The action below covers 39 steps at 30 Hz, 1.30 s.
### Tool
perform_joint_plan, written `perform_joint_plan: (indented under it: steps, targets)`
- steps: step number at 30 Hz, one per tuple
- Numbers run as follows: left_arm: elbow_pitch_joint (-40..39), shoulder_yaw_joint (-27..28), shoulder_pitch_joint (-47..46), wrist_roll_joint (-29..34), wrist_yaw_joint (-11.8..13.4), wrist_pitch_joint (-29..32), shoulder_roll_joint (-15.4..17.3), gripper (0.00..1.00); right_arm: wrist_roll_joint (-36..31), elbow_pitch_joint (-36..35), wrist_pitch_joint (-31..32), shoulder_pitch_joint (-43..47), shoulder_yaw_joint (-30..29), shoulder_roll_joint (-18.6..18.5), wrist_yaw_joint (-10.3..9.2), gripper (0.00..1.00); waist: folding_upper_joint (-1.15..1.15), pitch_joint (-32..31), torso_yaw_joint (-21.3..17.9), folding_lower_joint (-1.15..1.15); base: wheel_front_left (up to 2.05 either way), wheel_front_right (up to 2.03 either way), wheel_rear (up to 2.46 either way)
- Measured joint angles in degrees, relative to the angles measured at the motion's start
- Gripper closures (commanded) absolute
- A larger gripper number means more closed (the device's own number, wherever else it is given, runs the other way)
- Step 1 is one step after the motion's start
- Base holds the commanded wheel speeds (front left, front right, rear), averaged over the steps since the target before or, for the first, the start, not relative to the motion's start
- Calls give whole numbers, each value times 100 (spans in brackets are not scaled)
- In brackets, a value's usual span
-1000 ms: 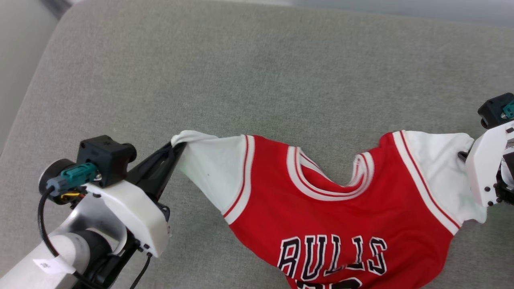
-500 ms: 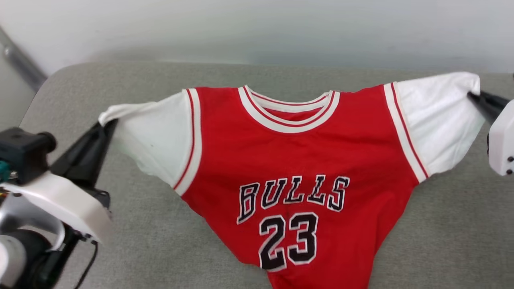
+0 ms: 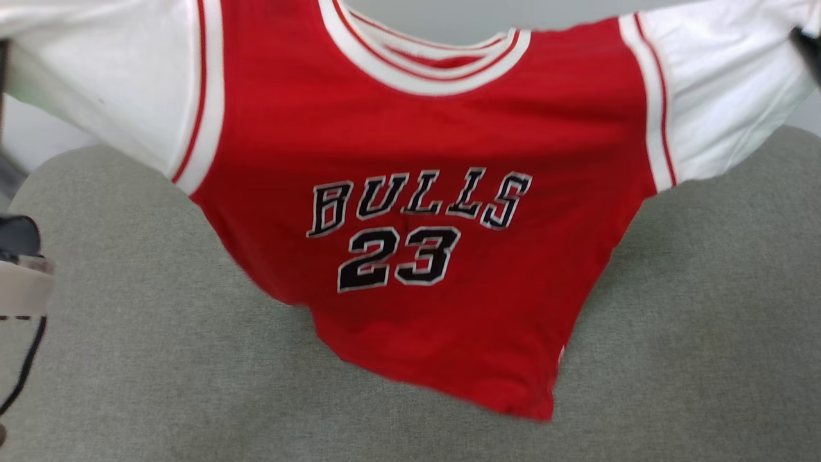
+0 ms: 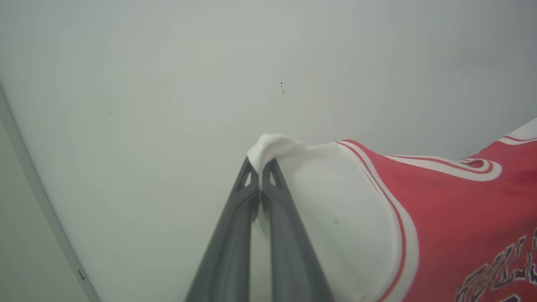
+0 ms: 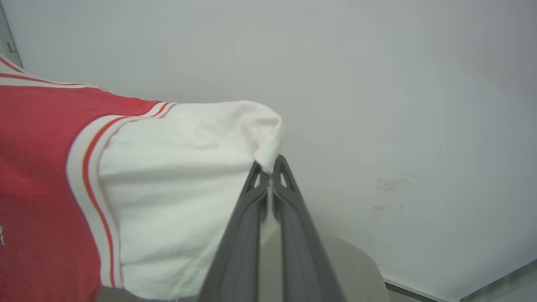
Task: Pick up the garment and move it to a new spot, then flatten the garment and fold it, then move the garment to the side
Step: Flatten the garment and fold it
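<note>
The garment (image 3: 423,128), a red jersey with white short sleeves, black "BULLS" lettering and the number 23, hangs spread out in the air above the grey cushion (image 3: 705,321). Its lower hem dangles just over the fabric surface. In the left wrist view my left gripper (image 4: 261,164) is shut on the tip of one white sleeve (image 4: 335,209). In the right wrist view my right gripper (image 5: 270,165) is shut on the tip of the other white sleeve (image 5: 180,167). A dark finger (image 3: 809,48) of the right gripper shows at the head view's right edge.
The grey upholstered cushion spreads wide beneath the jersey, with rounded corners at the left (image 3: 38,173) and right. A pale wall (image 4: 209,63) stands close behind. Part of my left wrist and its cable (image 3: 22,282) sits at the head view's left edge.
Both grippers have risen and moved apart, lifting the jersey off the cushion and stretching it flat in the air. The head camera has tilted up as well.
</note>
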Motion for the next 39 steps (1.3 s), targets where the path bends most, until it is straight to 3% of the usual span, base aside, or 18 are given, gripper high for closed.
perform_joint_plan:
  steps: [5,11,23,30,39]
  targets:
    - [-46,268,-127,-58,29,35,162,100,-101,-136,-186,-253,-461,245,0,100,0,43,-58,0,0,0,0]
    - [37,452,-588,-62,-8,-129,174,100,-380,-183,-413,-541,-479,338,0,100,0,288,-125,0,0,0,0]
    - [1235,26,-2577,-31,-709,-254,96,100,-816,353,-838,-2184,-314,390,0,100,0,1255,-184,1,0,0,0]
    - [2430,-414,-4419,92,-1147,-277,-378,100,-1190,1177,-1350,-3541,-56,323,1,100,0,2027,-153,2,0,0,0]
    - [4031,-905,-6484,628,-1597,-856,-1115,100,-1752,2495,-2260,-5084,-357,646,2,100,0,2897,0,2,0,0,0]
